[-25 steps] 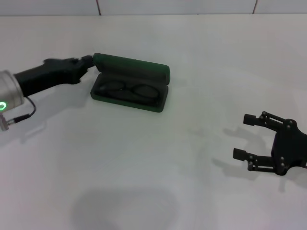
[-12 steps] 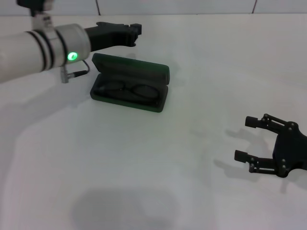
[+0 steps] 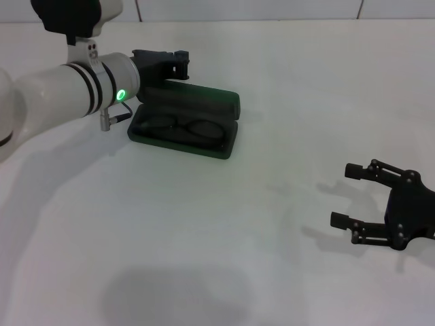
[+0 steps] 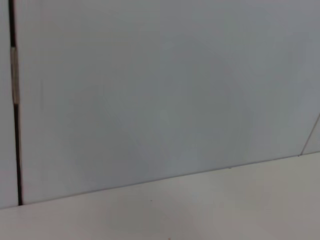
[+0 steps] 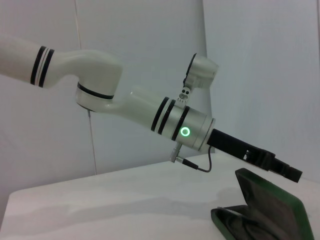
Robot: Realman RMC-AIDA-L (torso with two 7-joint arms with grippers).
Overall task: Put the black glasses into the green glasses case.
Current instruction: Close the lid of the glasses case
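Right now the green glasses case (image 3: pixel 185 122) lies open on the white table (image 3: pixel 224 231), its lid raised at the far side, and the black glasses (image 3: pixel 178 127) lie inside its lower tray, lenses side by side. The left gripper (image 3: pixel 182 62) hangs just above the raised lid of the case, toward the lid's left end, at the tip of a black wrist section that follows the white arm with its lit green ring. Its fingers look drawn close together and hold nothing, but whether they are fully clenched I cannot tell. From the right wrist camera the same left gripper (image 5: pixel 294 174) shows poised over the upright lid of the case (image 5: pixel 270 210), apart from it. The right gripper (image 3: pixel 343 195) sits well away from the case, near the table's right side, low over the surface, its jaws spread wide and empty.
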